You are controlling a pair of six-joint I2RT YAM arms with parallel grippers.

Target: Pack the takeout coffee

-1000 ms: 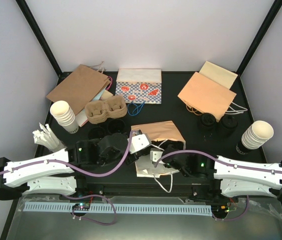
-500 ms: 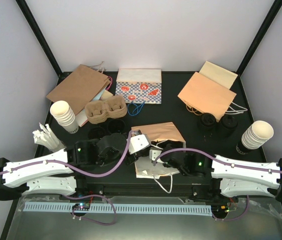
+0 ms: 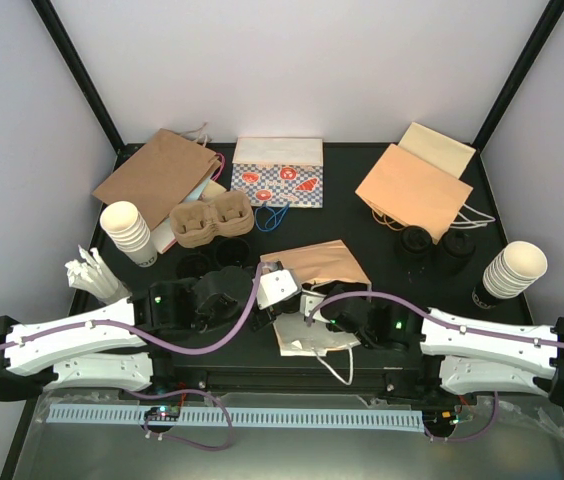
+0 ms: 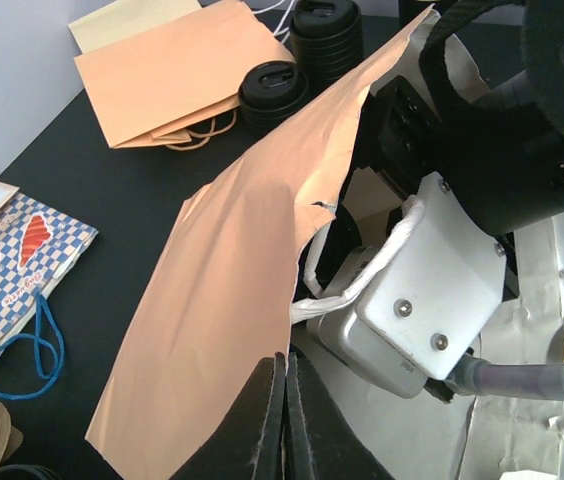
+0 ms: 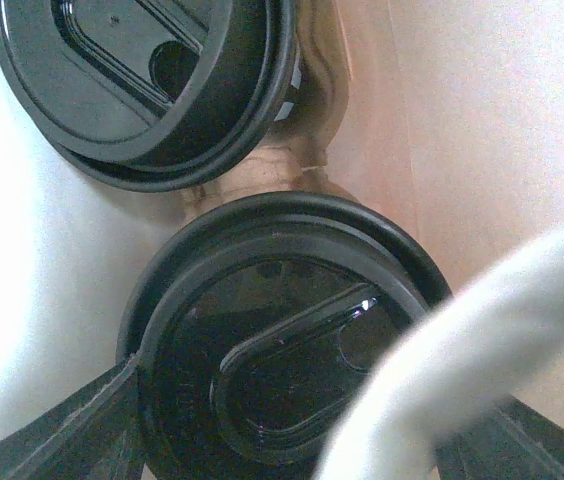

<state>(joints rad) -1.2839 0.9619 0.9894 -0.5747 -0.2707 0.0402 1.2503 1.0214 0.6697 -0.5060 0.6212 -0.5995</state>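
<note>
A tan paper bag (image 3: 320, 262) lies open at the table's front middle. My left gripper (image 3: 292, 297) is shut on its upper edge (image 4: 287, 372) and holds the tan wall (image 4: 232, 280) up. My right gripper (image 3: 324, 312) is inside the bag, its fingers (image 5: 82, 430) on either side of a black-lidded coffee cup (image 5: 282, 370). A second lidded cup (image 5: 142, 70) sits in the bag just beyond it. The bag's white rope handle (image 5: 482, 350) crosses in front. Two stacks of black lids stand at the right, and two (image 3: 194, 265) (image 3: 230, 252) more cups at the left.
Brown pulp carriers (image 3: 210, 220), a brown bag (image 3: 157, 175) and a checkered bag (image 3: 279, 172) lie at the back. Another tan bag (image 3: 417, 190) lies back right. Cream cup stacks stand left (image 3: 127, 232) and right (image 3: 514, 268). White packets (image 3: 92, 272) lie at the left.
My right gripper has barely moved in the bag's mouth. The left gripper keeps its hold on the bag's edge and has barely shifted.
</note>
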